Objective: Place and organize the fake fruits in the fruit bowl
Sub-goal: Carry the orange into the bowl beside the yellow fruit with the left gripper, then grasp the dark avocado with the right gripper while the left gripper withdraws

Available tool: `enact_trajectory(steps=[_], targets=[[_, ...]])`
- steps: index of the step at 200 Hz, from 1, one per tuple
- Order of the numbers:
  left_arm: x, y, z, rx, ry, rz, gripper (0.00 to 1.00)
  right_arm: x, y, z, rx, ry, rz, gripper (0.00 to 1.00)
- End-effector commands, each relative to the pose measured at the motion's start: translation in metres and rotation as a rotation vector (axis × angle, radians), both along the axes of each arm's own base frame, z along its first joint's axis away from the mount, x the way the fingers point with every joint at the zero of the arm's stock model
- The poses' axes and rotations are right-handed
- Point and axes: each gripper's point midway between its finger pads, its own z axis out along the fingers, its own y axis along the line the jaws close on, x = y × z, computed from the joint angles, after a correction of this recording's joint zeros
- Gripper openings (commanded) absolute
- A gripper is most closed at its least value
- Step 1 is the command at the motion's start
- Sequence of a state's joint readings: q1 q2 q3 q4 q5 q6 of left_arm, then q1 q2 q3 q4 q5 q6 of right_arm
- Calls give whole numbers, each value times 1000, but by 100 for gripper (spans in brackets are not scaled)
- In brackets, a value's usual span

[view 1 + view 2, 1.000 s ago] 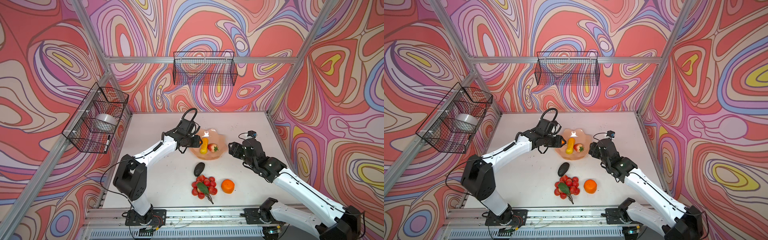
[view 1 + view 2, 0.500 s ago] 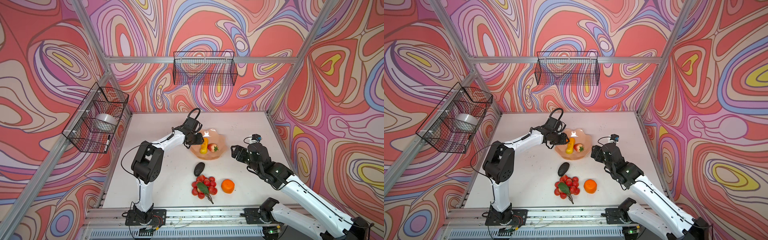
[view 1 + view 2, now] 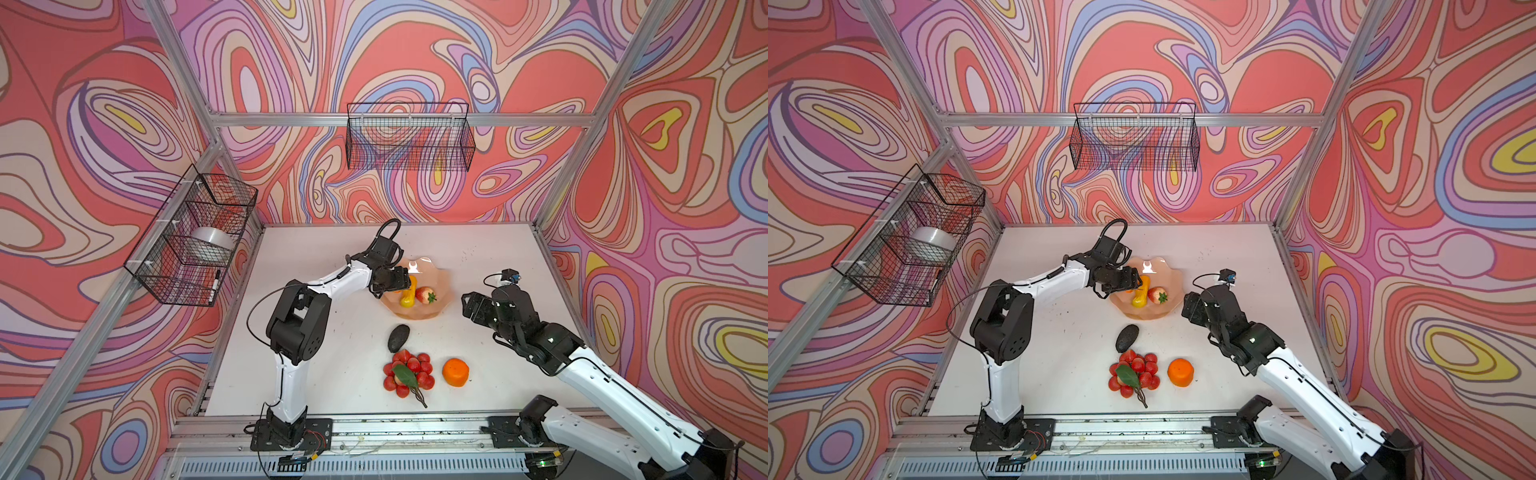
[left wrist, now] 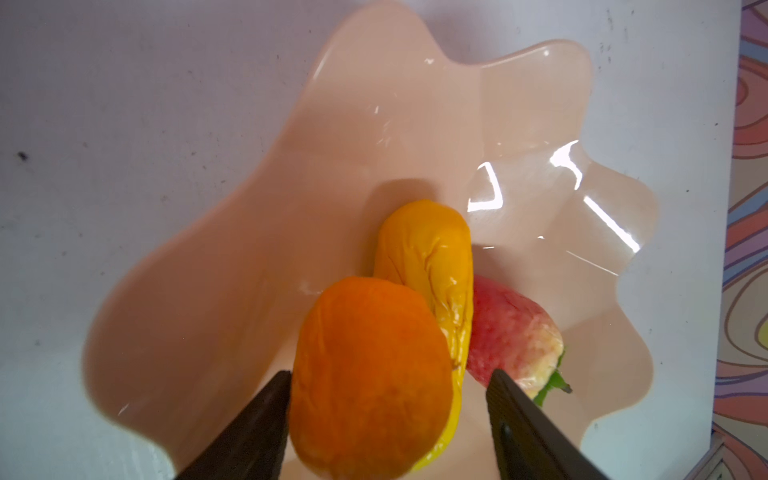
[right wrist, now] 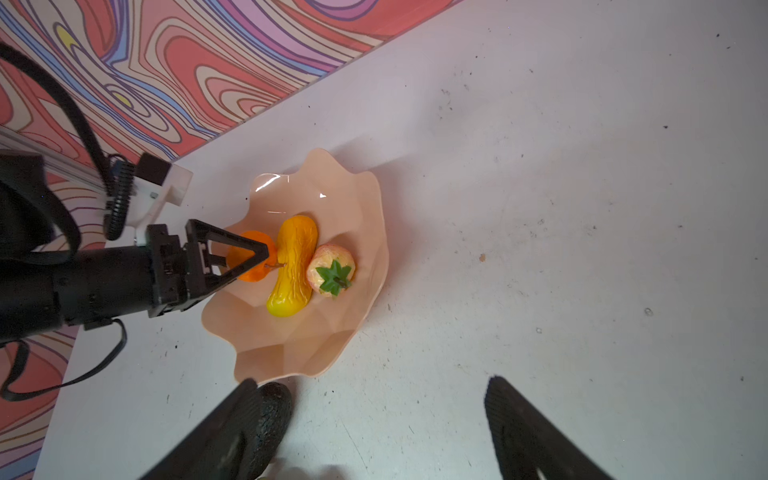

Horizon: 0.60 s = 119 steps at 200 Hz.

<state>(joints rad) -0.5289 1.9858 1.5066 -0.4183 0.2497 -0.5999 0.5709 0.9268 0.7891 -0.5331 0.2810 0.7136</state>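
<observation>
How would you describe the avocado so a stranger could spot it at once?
Start at the white table and find the peach-pink fruit bowl near its middle. On the table, between the bowl and the cluster of red berries, lies the avocado. It alone is dark and rough-skinned; its neighbours are red or orange.

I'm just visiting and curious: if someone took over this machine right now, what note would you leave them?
Left gripper: jaws open around the tangerine, inside the bowl.
Right gripper: jaws open, empty, near the bowl.
Done: gourd, strawberry and, it seems, tangerine lie in the bowl.
Left: avocado, berries, orange on the table, to go in.
</observation>
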Motion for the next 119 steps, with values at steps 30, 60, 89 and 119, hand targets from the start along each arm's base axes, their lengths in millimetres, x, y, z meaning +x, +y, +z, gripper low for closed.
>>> enact_trajectory(steps=[30,60,89,119], targets=[[9,31,132,-69,-318,84,83,9,34,-8,2,68,101,83],[-9,83,171,-76,-457,192,85,-2,84,-29,-5,116,190,83],[-42,130,187,-39,-590,269,87,-22,136,-60,-13,196,273,82],[-85,174,190,9,-679,358,93,-37,173,-87,-36,265,303,81]])
